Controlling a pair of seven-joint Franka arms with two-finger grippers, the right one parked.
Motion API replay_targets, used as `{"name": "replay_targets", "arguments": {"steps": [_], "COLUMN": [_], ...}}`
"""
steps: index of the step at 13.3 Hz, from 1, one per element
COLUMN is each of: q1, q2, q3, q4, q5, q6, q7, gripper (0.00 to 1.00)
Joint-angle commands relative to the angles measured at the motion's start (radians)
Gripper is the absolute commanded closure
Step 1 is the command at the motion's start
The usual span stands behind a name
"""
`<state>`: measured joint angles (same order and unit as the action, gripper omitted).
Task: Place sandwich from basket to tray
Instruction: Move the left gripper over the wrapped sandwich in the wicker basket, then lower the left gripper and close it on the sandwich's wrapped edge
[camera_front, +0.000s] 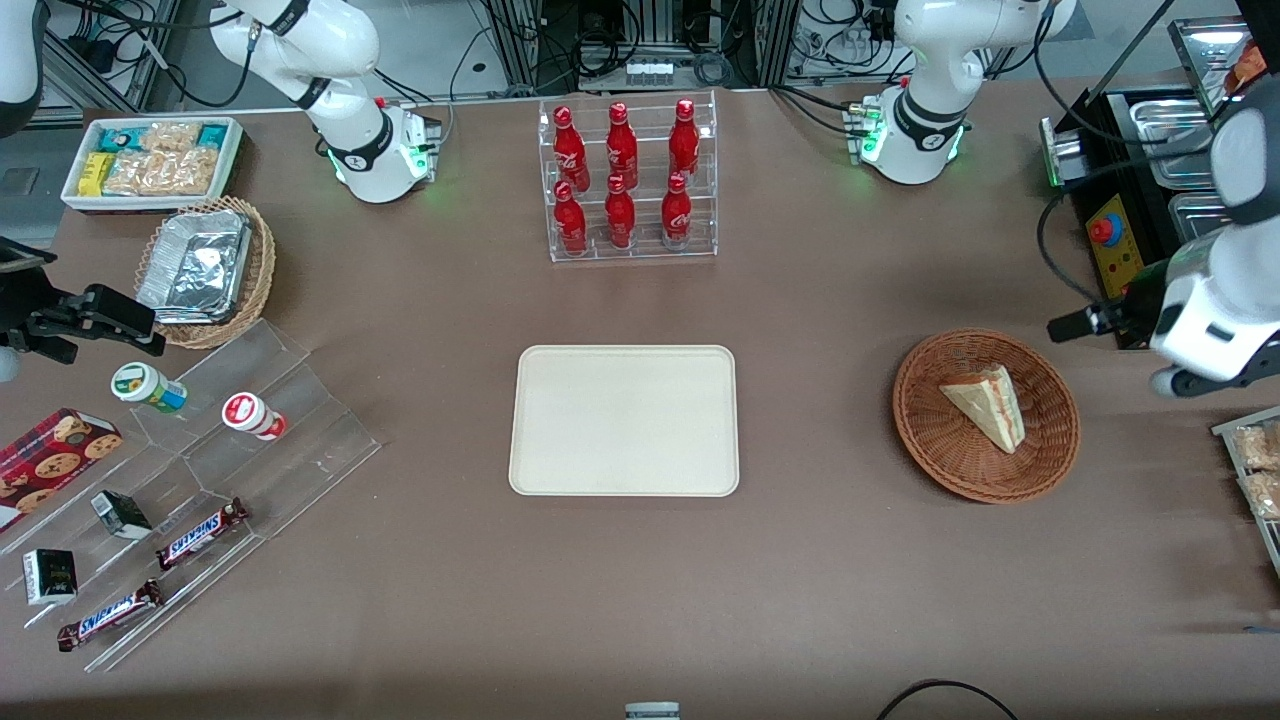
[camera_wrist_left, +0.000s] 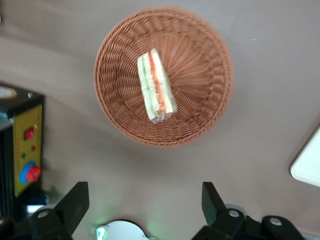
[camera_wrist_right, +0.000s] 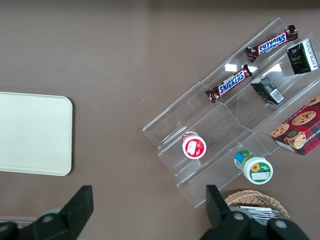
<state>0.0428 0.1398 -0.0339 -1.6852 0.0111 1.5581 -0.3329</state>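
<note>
Sandwich (camera_wrist_left: 156, 85) in basket (camera_wrist_left: 210, 55); hand (camera_wrist_left: 145, 205) spread wide above, holding nothing; tray (camera_wrist_left: 307, 167) cut off.

the front view is evenly and brightly lit from overhead; the counter (camera_front: 800, 560) shows soft, short shadows under the basket (camera_front: 930, 440) and a darker band along the lower edge of the frame. foil containers (camera_front: 195, 265) at upper left glare white. green status lights glow at the arm bases. in the left wrist view the picture is softer: the sandwich (camera_wrist_left: 156, 86) is slightly blurred, and the spread fingers of the hand (camera_wrist_left: 145, 205) are dark, unfocused shapes.
</note>
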Motion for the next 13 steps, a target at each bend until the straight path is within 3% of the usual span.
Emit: {"name": "replay_targets", "arguments": {"steps": [1, 4, 10, 13], "q1": [0.015, 0.019, 0.017, 0.019], "q2": [0.017, 0.015, 0.015, 0.018], "q3": [-0.003, -0.003, -0.001, -0.001], "q4": [-0.086, -0.246, -0.531, -0.548], "q5": [0.012, 0.015, 0.015, 0.026], "q6": [0.129, 0.383, 0.830, 0.844], "q7": [-0.144, -0.358, -0.495, -0.497], "gripper": [0.00, 0.00, 0.00, 0.00]}}
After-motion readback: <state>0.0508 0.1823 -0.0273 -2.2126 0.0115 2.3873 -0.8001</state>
